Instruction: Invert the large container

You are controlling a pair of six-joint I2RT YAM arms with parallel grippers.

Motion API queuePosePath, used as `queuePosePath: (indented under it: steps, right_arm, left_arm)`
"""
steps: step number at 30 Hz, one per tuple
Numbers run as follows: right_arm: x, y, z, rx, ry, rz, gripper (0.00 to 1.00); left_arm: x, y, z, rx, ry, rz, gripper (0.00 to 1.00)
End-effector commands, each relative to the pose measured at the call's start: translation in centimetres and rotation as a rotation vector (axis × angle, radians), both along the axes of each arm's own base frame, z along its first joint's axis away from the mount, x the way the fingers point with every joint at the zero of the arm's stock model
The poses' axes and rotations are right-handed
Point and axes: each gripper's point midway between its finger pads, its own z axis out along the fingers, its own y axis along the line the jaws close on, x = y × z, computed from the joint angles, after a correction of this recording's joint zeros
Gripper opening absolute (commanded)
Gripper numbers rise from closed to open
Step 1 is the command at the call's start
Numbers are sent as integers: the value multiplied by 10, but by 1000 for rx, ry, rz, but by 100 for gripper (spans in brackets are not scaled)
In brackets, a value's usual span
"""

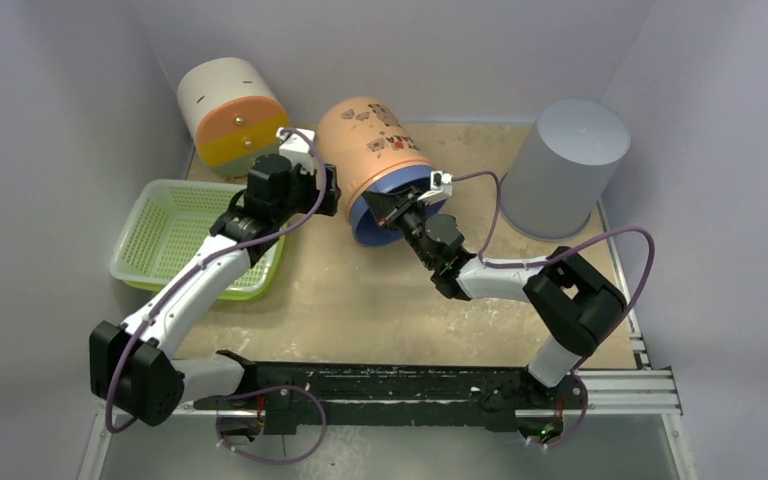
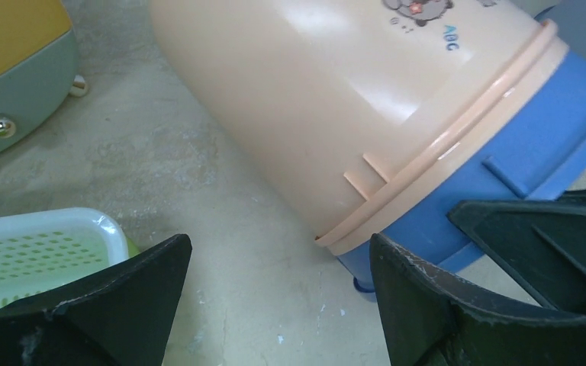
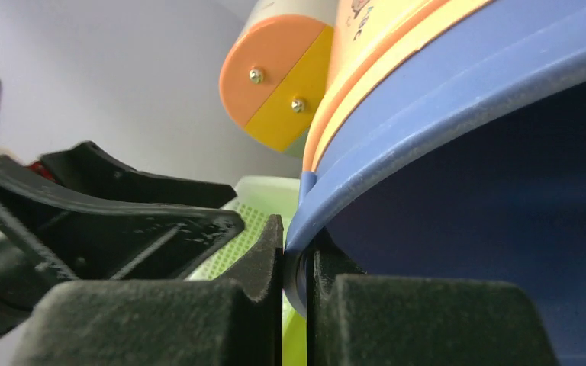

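The large peach container (image 1: 375, 150) with a blue rim (image 1: 380, 218) is tilted on its side at the back middle of the table, its open mouth facing the arms. My right gripper (image 1: 400, 208) is shut on the blue rim (image 3: 442, 99), one finger inside and one outside, as the right wrist view (image 3: 296, 259) shows. My left gripper (image 1: 330, 190) is open and empty, close beside the container's left side near the rim. In the left wrist view the peach wall (image 2: 313, 99) fills the top, and the gripper (image 2: 278, 267) spans bare table.
A grey bucket (image 1: 565, 165) stands upside down at the back right. A green basket (image 1: 175, 235) sits at the left under my left arm. A white, orange and yellow container (image 1: 230, 110) lies at the back left. Walls close in on three sides.
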Motion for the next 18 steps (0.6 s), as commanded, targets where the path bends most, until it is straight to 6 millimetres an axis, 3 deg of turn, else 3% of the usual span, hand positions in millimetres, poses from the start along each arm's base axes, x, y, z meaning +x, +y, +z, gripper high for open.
queuePosePath:
  steps: [1, 4, 8, 14, 18]
  right_arm:
    - [-8, -2, 35, -35, -157, 54, 0]
    - [-15, 5, 47, -82, -229, 176, 0]
    - [-27, 19, 39, -164, -236, 375, 0]
    - [-33, 14, 20, -249, -215, 386, 0]
    - [-32, 7, 19, -301, -214, 364, 0]
  left_arm:
    - [-21, 3, 37, -8, -123, -54, 84]
    - [-33, 5, 45, 5, -188, -101, 84]
    - [-31, 13, 44, 53, -201, -82, 84]
    - [-21, -11, 57, -37, -228, -131, 84]
    - [-1, -24, 61, -42, -243, -82, 84]
